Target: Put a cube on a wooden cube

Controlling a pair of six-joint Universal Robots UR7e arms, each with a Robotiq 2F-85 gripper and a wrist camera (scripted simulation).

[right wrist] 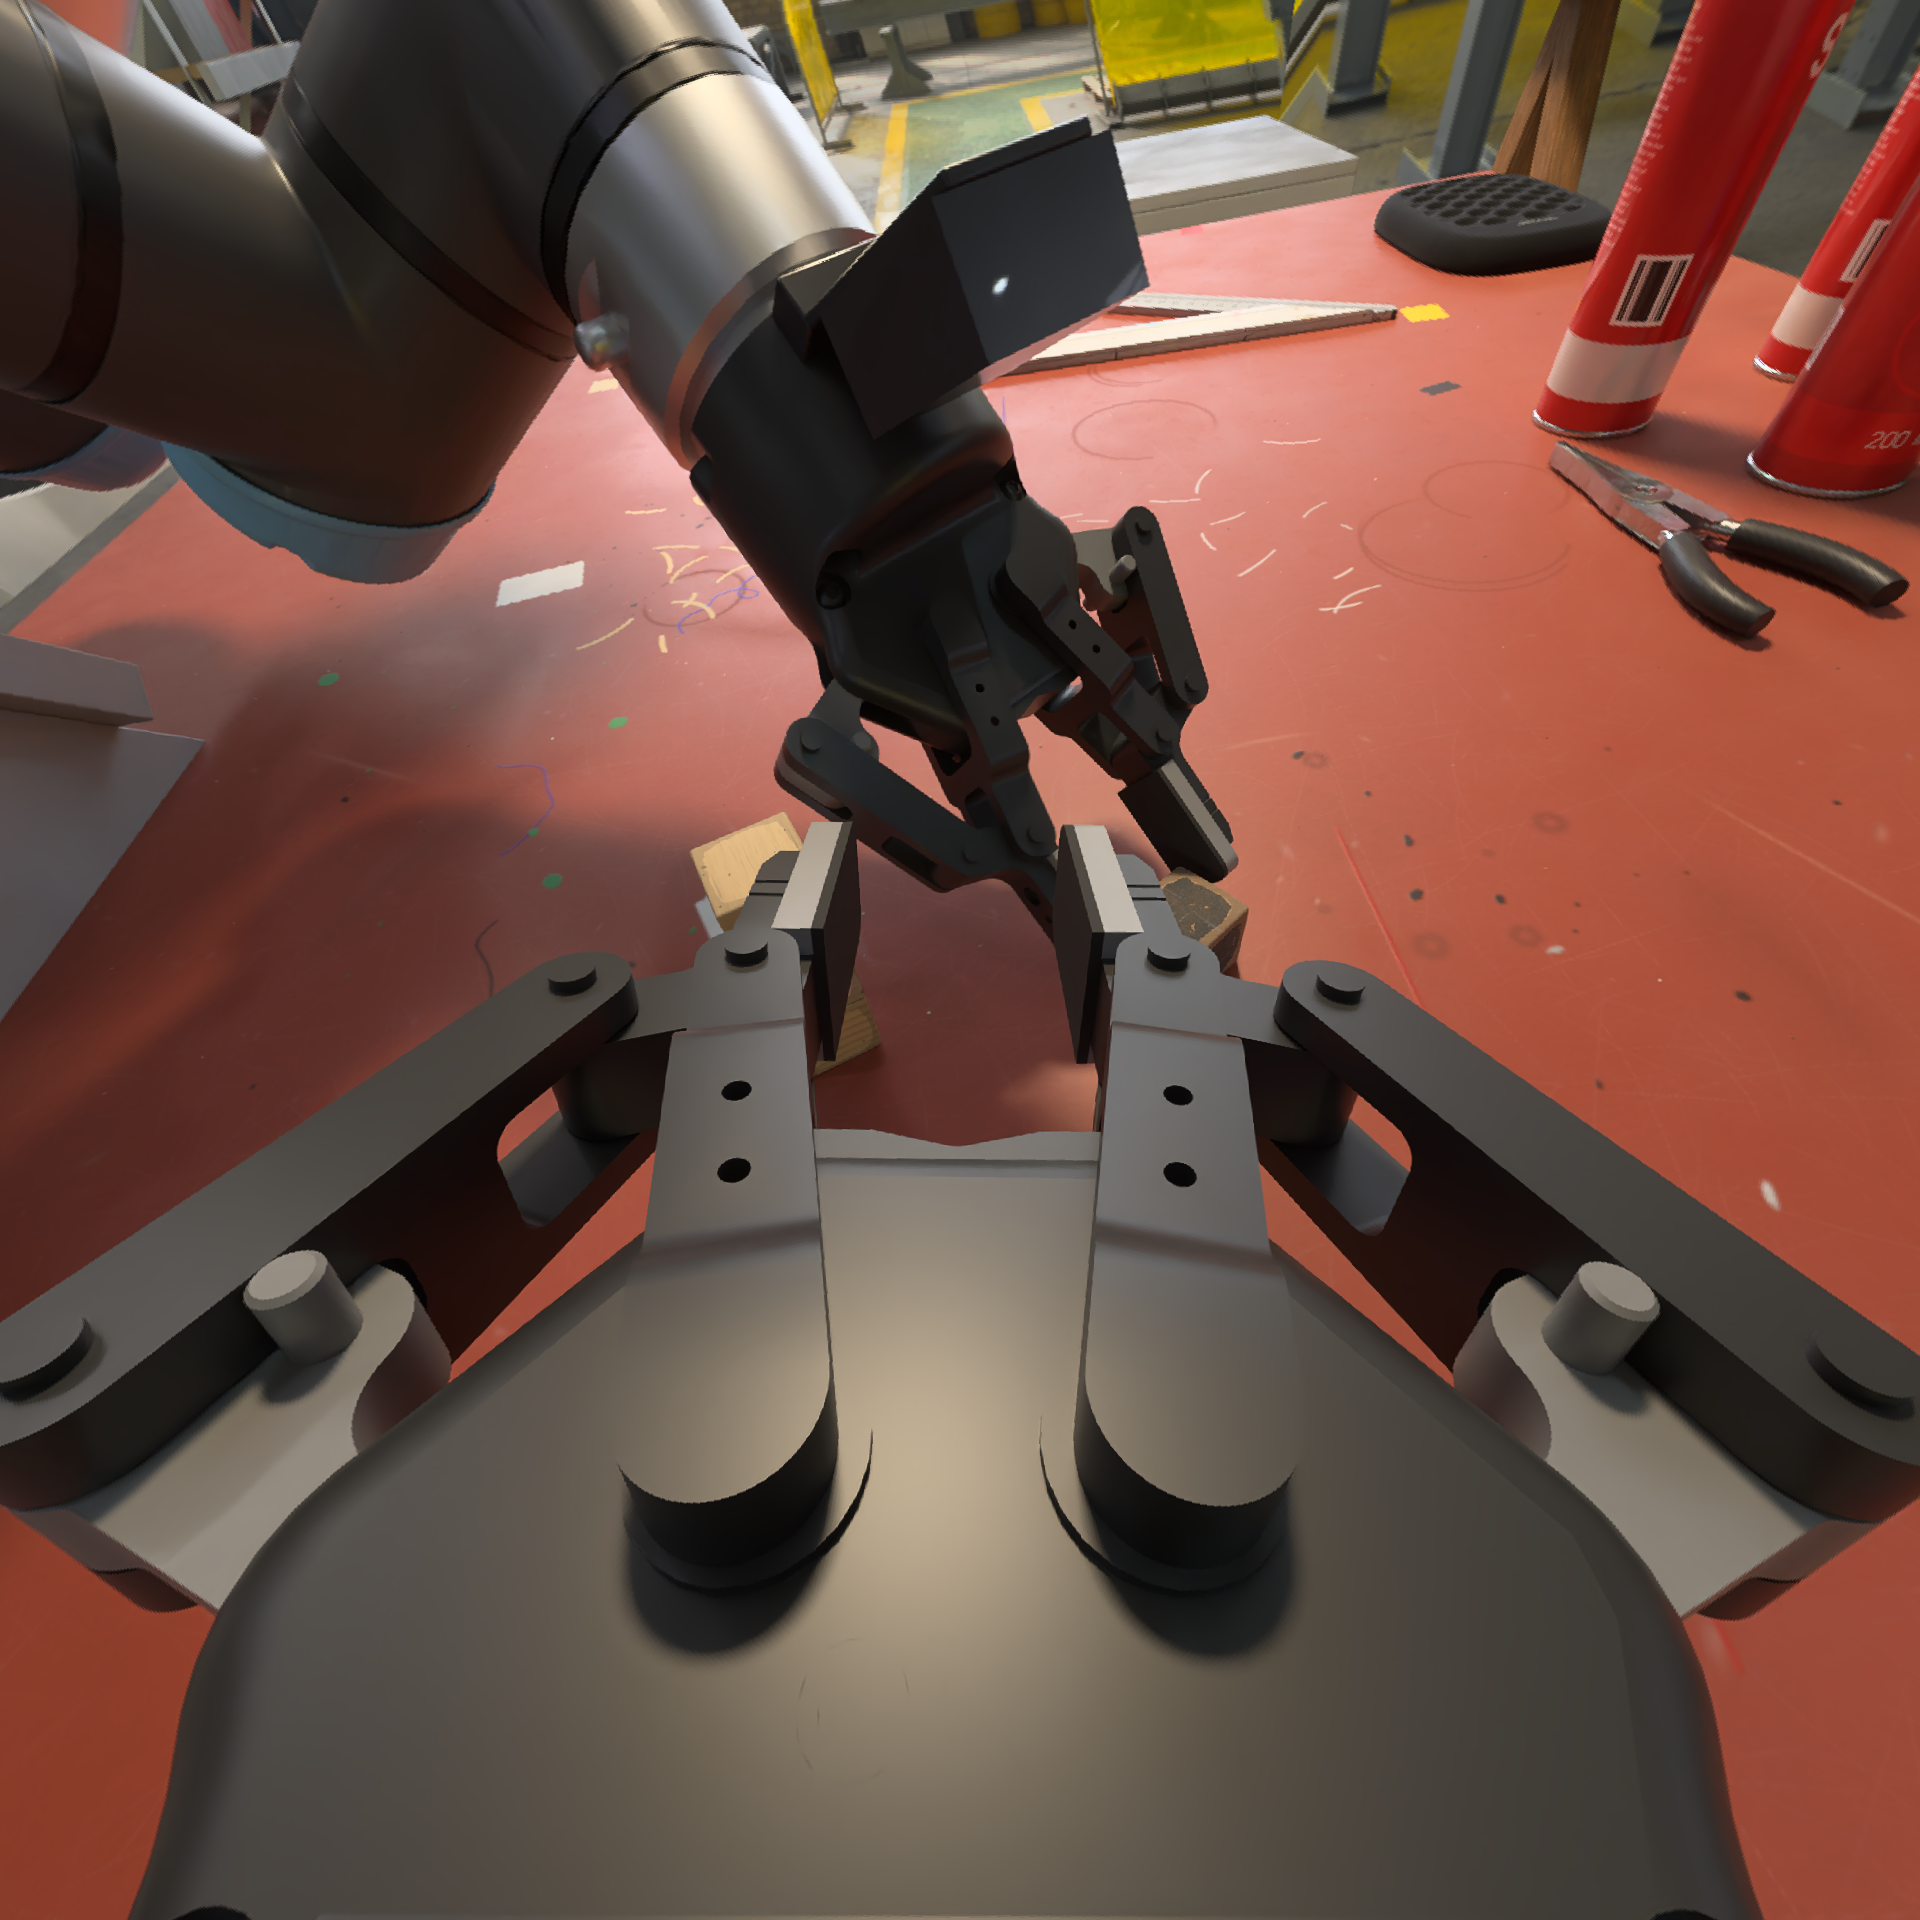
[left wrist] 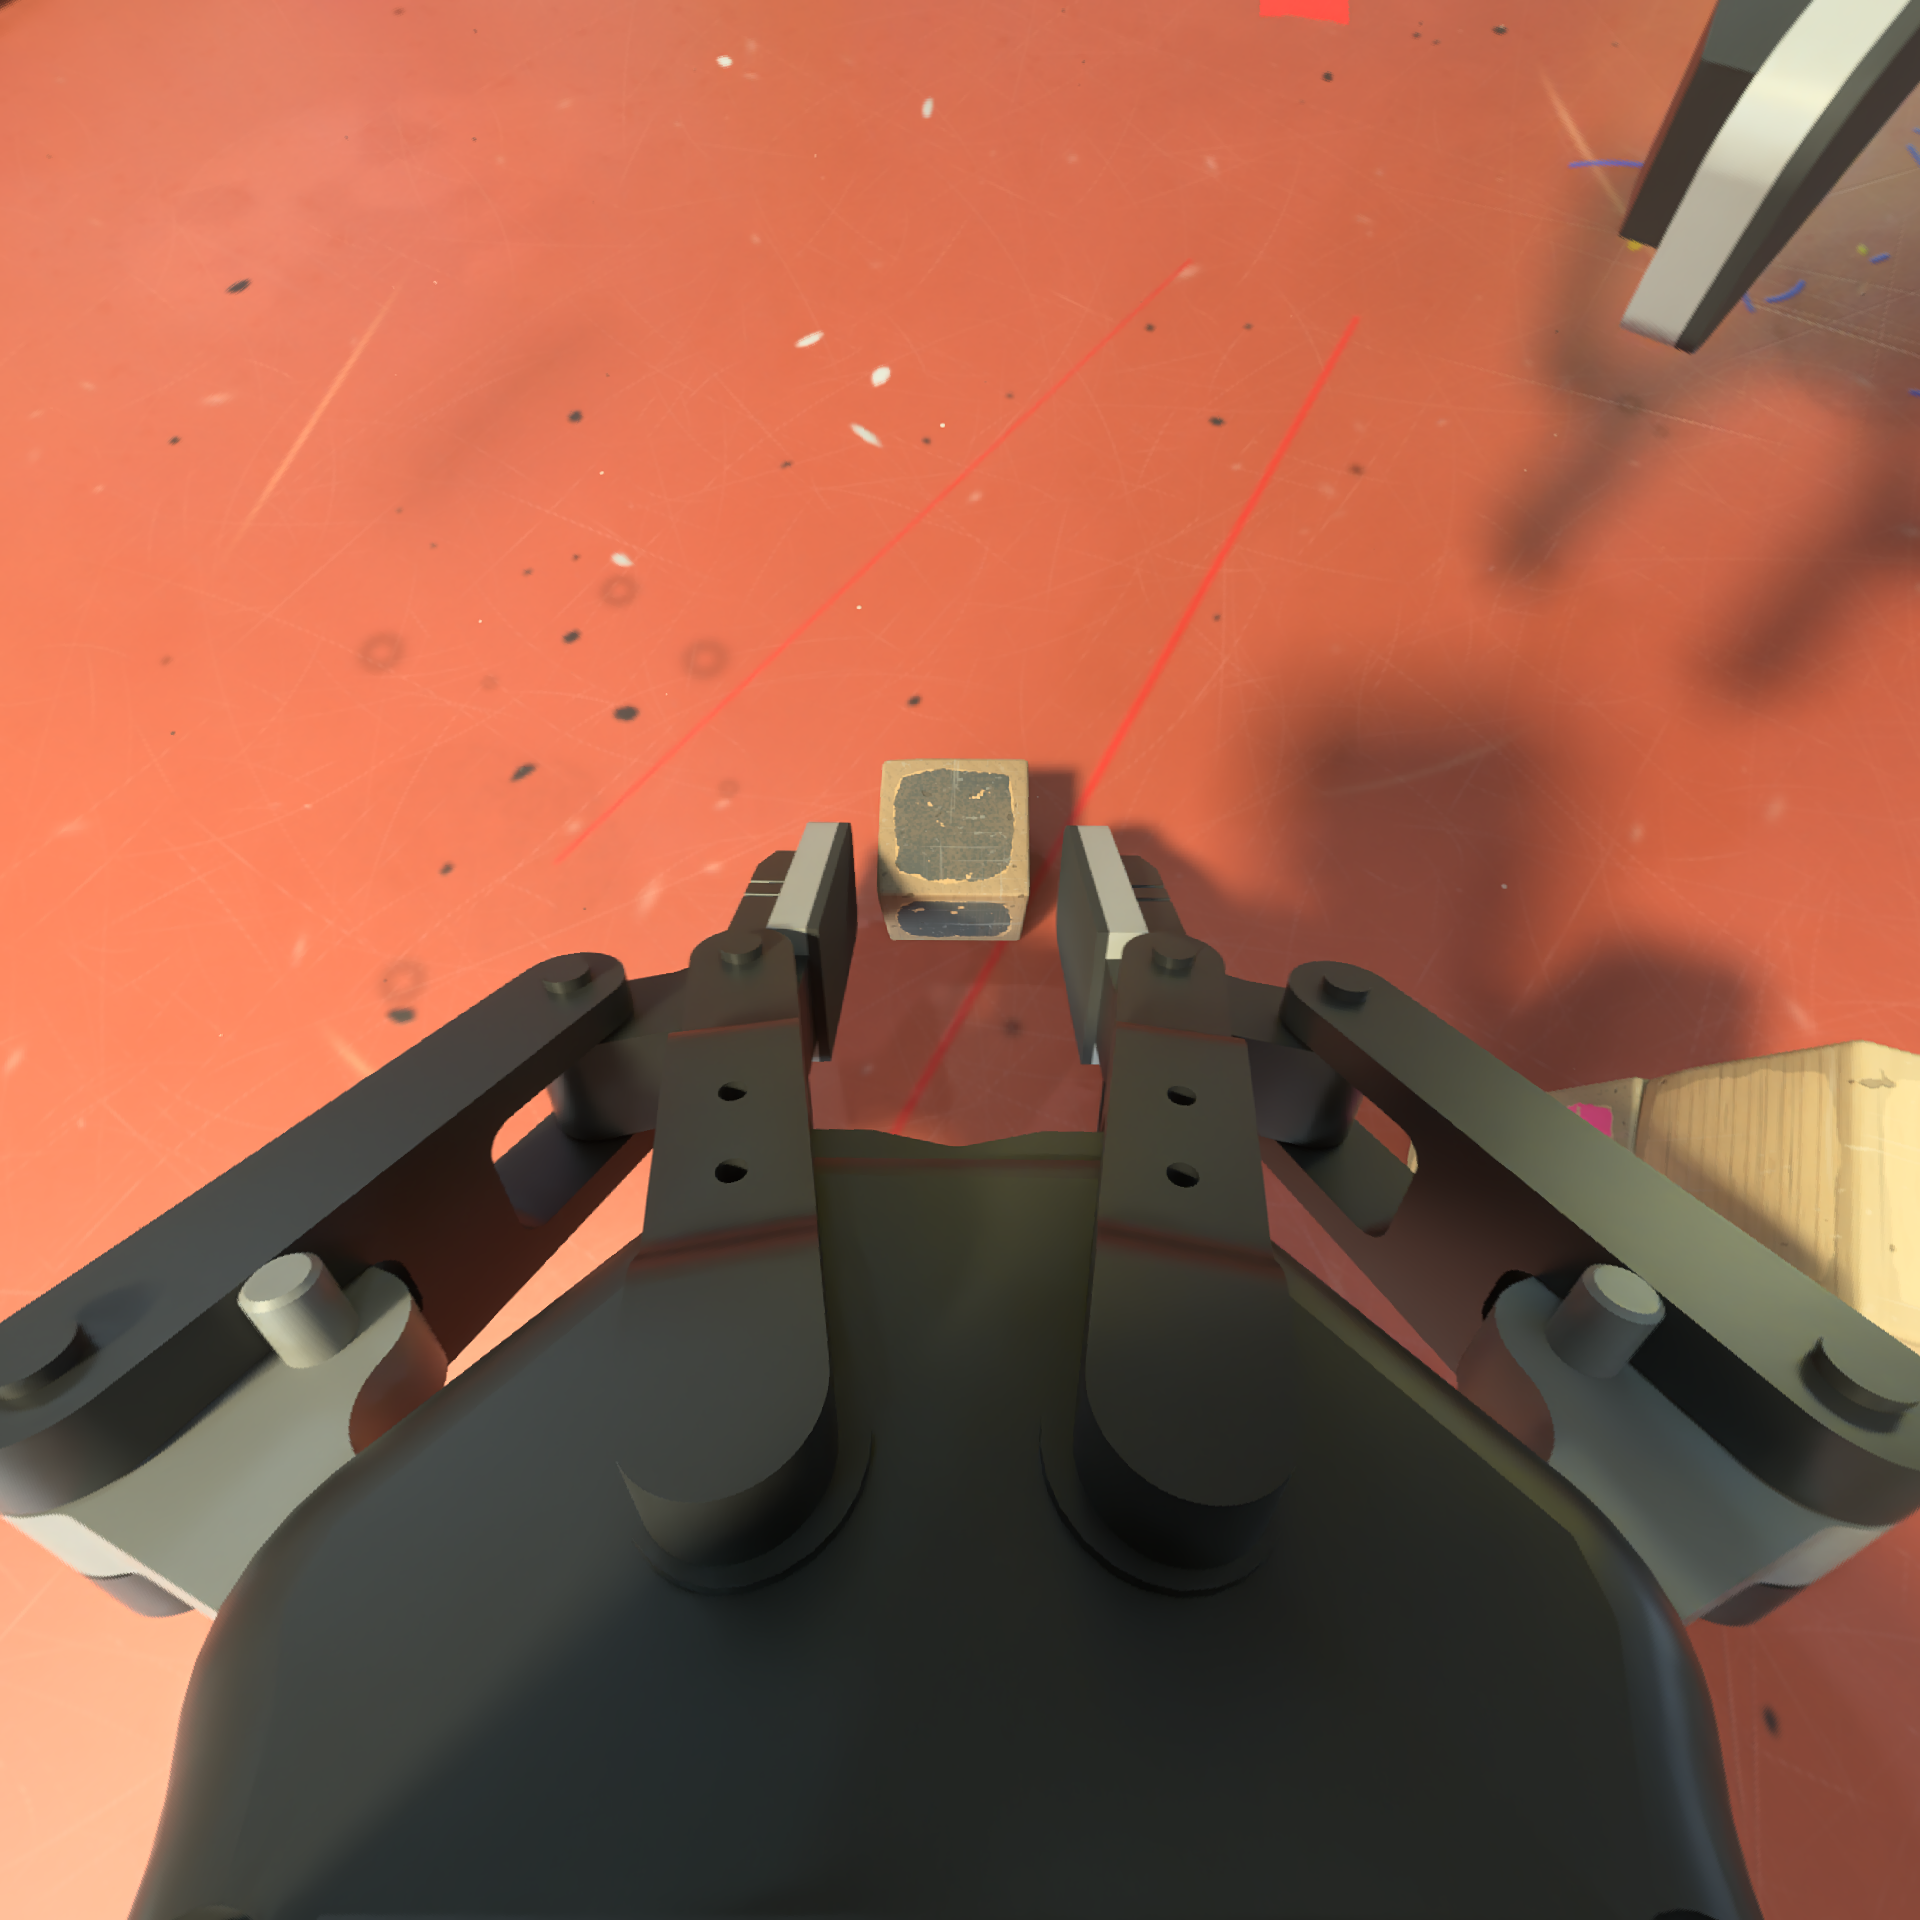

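- Your left pincer point(left wrist: 956, 914) is open, jaws spread wider than the small cube, nothing held.
- The small cube point(left wrist: 954, 852) sits on the red bench point(left wrist: 520, 416) just past the left pincer's tips, lined up with the gap between them; pale wood edges, worn dark patches on top and on the near face. Neither finger touches it.
- The wooden cube point(left wrist: 1766, 1174), larger, light and grainy, lies low at the right edge of the left wrist view, behind the pincer's right linkage, with a small pink patch on another block at its left. It stands apart from the small cube.
- In the right wrist view, your right pincer point(right wrist: 956, 914) is open too, empty, held above the bench.
- Same view: the left pincer point(right wrist: 1101, 842) comes down at a slant from the upper left, 1 finger just over the small cube point(right wrist: 1205, 914). The cube is partly hidden behind your right pincer's right finger.
- The wooden cube point(right wrist: 743, 862) shows behind the right pincer's left finger, mostly covered; it sits left of the small cube with bare bench between them.
- Elsewhere on the bench point(right wrist: 1455, 831): pliers point(right wrist: 1714, 540) far right, red cylinders point(right wrist: 1662, 239) behind them, a black perforated pad point(right wrist: 1491, 213) at the far edge, a pale folding ruler point(right wrist: 1226, 322) mid-back.
- 1 finger of the right pincer point(left wrist: 1756, 177) shows at the top right of the left wrist view.
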